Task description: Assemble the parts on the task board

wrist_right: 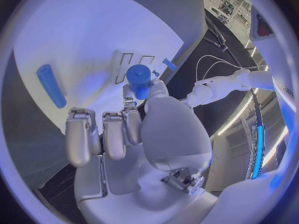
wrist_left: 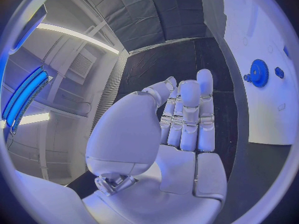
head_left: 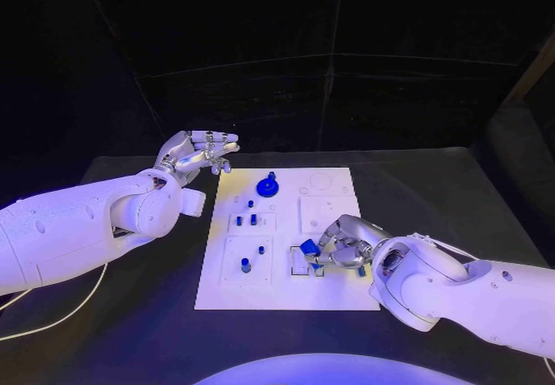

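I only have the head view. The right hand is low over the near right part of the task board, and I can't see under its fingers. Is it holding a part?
Observer: Yes. In the right wrist view the right hand pinches a short blue cylinder between its thumb and a finger.
Operator: Is anything lying near it?
Observer: A blue rod lies flat on the task board, apart from the fingers.
Operator: And the left hand's palm?
Observer: In the left wrist view the left hand holds nothing. Its fingers are stretched out over the black table, off the board.
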{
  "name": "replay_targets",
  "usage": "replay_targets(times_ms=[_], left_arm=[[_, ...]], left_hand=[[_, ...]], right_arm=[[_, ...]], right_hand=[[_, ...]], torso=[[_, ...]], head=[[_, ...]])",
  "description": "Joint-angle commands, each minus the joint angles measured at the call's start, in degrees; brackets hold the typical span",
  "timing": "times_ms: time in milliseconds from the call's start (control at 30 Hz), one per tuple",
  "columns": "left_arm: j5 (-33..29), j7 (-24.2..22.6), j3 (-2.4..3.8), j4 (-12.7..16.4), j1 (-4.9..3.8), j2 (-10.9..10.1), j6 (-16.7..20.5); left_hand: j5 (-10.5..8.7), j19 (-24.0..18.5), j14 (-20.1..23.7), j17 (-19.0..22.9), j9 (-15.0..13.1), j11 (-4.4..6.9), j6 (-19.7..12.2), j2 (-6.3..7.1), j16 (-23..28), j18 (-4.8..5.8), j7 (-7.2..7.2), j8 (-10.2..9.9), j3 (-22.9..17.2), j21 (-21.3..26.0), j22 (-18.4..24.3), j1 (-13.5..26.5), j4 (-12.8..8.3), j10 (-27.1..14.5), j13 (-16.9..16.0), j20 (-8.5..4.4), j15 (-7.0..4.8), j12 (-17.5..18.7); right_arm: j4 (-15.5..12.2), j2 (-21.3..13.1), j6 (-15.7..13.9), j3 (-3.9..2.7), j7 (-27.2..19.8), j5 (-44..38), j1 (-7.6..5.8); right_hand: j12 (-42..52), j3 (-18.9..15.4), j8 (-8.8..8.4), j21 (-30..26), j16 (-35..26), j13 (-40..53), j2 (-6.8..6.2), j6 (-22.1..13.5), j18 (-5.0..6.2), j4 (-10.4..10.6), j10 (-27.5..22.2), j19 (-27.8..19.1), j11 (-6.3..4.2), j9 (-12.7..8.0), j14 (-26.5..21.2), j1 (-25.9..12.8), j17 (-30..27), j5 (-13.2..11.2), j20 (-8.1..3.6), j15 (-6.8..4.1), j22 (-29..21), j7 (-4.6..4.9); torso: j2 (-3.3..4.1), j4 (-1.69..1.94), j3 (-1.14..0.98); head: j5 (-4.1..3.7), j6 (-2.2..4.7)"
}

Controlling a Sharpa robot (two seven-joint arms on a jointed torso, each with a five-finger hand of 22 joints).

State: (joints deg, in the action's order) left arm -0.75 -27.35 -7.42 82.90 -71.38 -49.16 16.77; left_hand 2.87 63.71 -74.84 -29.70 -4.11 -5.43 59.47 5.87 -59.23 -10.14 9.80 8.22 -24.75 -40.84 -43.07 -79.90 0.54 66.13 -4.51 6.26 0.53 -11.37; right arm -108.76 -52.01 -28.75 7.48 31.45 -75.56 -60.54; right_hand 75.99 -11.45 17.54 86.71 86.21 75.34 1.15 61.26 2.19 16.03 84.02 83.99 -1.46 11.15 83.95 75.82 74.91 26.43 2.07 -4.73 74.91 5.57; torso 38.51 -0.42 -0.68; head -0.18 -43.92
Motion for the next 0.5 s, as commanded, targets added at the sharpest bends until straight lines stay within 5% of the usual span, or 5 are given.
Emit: replay_targets(times_ms=[33, 500], left_arm=[[-0.1, -0.4, 0.05, 0.2, -0.08, 0.0, -0.6], [-0.1, -0.3, 0.05, 0.1, -0.08, 0.2, -0.6]], left_hand=[[0.14, 0.2, 0.1, -0.1, -0.1, 0.08, 0.4, -0.32, -0.3, -0.38, -0.15, 0.2, 0.3, 0.3, 0.1, 0.3, -0.1, -0.2, 0.0, 0.26, 0.0, -0.3], [0.14, 0.2, 0.1, -0.1, -0.1, 0.08, 0.4, -0.28, -0.4, -0.38, -0.15, 0.2, 0.3, 0.3, 0.1, 0.4, -0.1, -0.2, 0.0, 0.25, -0.01, -0.3]], right_arm=[[0.6, 0.9, 2.0, -0.03, 0.1, 1.1, -0.07], [2.4, 3.6, 4.0, -0.04, 2.3, 1.2, -0.07]], right_hand=[[-0.2, -0.1, 1.95, 0.4, 0.4, 1.8, 1.23, 4.0, -0.85, 0.3, 0.5, 2.5, -0.5, 4.1, 4.3, 0.3, 5.9, -0.5, -0.66, -0.53, 9.9, -3.39], [0.5, -1.4, 3.17, 0.6, 0.7, 2.8, 2.41, 5.3, -0.91, 0.5, 1.3, 2.7, -1.18, 6.3, 4.4, -1.9, 6.6, -1.5, -1.27, -1.13, 10.2, -4.17]], torso=[[0.09, 0.05, 0.01], [0.02, -0.06, -0.02]], head=[[0.11, -0.04], [0.4, -0.43]])
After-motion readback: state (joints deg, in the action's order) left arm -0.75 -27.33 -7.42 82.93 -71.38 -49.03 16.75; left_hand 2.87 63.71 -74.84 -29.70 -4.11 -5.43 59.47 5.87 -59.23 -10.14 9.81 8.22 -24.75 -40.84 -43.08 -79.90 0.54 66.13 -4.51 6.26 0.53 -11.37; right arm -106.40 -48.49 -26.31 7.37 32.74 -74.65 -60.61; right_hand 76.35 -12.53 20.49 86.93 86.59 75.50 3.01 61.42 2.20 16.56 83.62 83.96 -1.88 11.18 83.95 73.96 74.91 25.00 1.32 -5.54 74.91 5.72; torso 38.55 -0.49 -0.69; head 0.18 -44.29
